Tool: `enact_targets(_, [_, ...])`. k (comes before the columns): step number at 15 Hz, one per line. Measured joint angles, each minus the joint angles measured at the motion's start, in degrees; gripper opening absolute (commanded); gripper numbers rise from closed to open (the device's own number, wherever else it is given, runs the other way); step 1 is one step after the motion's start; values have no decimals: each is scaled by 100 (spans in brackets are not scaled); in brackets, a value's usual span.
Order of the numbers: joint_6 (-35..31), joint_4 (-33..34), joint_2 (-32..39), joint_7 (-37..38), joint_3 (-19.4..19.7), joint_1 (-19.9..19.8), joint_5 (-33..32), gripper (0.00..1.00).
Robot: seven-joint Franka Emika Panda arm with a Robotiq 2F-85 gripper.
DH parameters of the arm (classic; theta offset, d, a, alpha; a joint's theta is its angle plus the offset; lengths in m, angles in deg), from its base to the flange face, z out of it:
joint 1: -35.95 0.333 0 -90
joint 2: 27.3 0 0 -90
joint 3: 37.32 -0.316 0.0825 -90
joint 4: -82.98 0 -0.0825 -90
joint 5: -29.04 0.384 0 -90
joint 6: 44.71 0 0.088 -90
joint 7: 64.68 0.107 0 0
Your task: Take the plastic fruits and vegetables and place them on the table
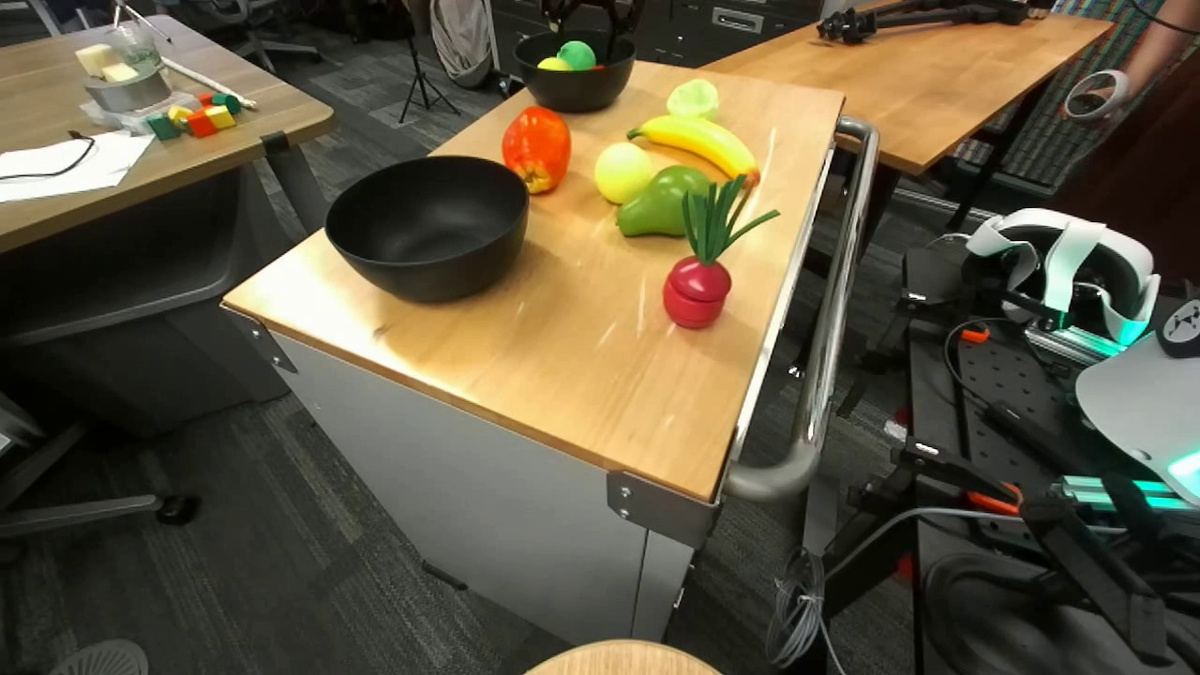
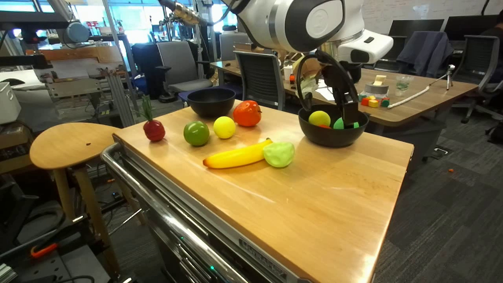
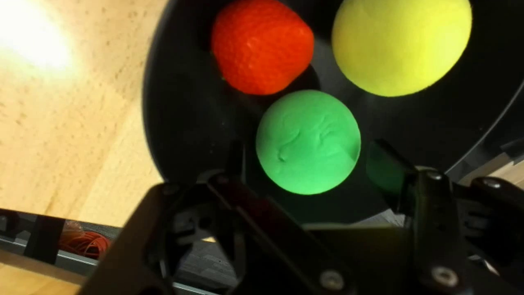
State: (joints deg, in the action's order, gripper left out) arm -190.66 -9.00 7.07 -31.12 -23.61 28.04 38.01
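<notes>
Over a black bowl [image 2: 333, 135] on the table [image 2: 338, 196], my gripper [image 3: 309, 157] points down with its fingers apart. A round green piece [image 3: 308, 141] lies between them, with a gap visible on either side. That bowl also holds a red, strawberry-like piece [image 3: 262, 47] and a yellow piece [image 3: 401, 45]. On the tabletop, both exterior views show a radish [image 1: 697, 291] with green leaves, a green pear-shaped piece [image 1: 661, 204], a yellow ball [image 1: 623, 173], a banana [image 1: 698, 141], a pale green piece [image 1: 694, 99] and an orange-red piece [image 1: 537, 145].
Another black bowl [image 1: 427, 230] stands at the table's far end from the gripper. A metal bar [image 1: 839, 309] runs along one side. A wooden stool [image 2: 72, 143] is near the radish end, and a desk [image 2: 424, 94] with small blocks stands behind.
</notes>
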Motion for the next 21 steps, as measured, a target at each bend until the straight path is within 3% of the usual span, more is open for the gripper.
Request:
enact_targets(1, [-53, 67, 77, 26, 0, -7, 22, 47])
enact_targets(4, [-93, 266, 297, 123, 10, -10, 25, 30])
enact_targets(7, [-110, 346, 342, 125, 14, -9, 24, 25])
enact_targets(14, [-183, 224, 49, 55, -57, 52, 24, 24])
enact_targets(17, [-148, -242, -638, -185, -196, 64, 51, 24])
enact_targets(21, [-15, -1347, -1835, -939, -579, 65, 369, 24])
